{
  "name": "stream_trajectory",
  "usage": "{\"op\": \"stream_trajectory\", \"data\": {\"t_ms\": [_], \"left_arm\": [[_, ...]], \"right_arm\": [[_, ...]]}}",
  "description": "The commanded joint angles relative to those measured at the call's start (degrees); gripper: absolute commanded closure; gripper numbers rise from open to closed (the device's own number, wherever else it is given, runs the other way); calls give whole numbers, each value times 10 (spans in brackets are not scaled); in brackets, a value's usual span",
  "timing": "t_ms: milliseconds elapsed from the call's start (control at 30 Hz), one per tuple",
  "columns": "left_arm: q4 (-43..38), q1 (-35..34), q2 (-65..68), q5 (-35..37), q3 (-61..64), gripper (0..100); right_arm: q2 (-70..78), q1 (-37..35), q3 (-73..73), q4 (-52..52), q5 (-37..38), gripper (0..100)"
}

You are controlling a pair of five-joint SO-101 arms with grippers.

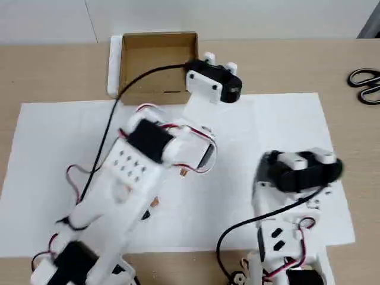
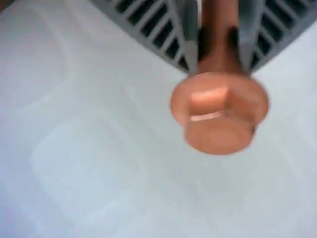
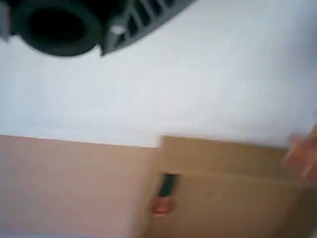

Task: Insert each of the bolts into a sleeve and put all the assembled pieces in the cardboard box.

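cardboard box [image 1: 148, 53] behind paper [image 1: 285, 124] | scissors [image 1: 365, 85] right of paper | bolt [image 2: 218, 111] in left tool [image 2: 218, 59]

Looks like a lab bench: wooden table [image 1: 47, 71], white paper sheet [image 1: 279, 124] under me, scissors [image 1: 365, 85] at edge, bare white wall [image 1: 237, 18].

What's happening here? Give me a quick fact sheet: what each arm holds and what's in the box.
left tool: shut on a copper-coloured bolt, above the white paper
right tool: shut on a black sleeve
cardboard box: open, with one bolt-in-sleeve piece inside
also there: scissors on the table
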Motion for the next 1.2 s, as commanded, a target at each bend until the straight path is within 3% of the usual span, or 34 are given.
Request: {"op": "stream_trajectory", "data": {"t_ms": [0, 633, 800, 1167], "left_arm": [[1, 0, -84, -4, -11, 994], [22, 0, -331, -2, -5, 994], [-76, -1, -379, -2, 77, 994], [-355, -1, -435, -4, 284, 994]], "right_arm": [[-6, -57, -3, -14, -6, 993], [-6, -86, -4, -131, -6, 993], [-6, -135, 19, -161, -4, 993], [-6, -148, 70, -234, -4, 993]]}}
